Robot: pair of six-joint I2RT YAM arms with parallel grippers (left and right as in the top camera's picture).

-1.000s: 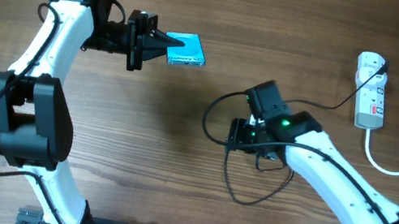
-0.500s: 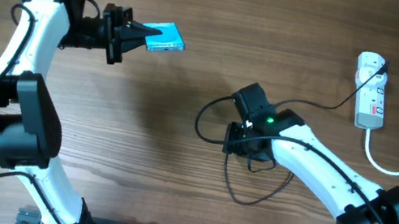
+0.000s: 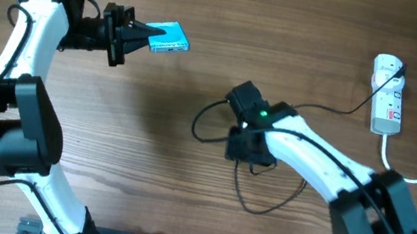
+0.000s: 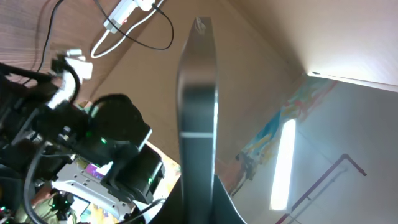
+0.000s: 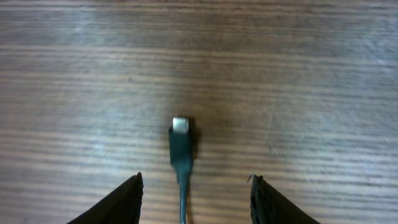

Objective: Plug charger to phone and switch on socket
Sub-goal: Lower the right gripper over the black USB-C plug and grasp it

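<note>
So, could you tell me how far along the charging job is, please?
Done: the left hand holds the phone up off the table. In hand: the open right hand straddles the charger tip. Left: grip it, plug it in, switch on the socket.

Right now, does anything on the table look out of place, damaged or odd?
Nothing stands out. The phone is clamped in the left gripper. The connector tip of the charger lies between the open fingers of the right gripper. The socket sits intact on the right.
</note>
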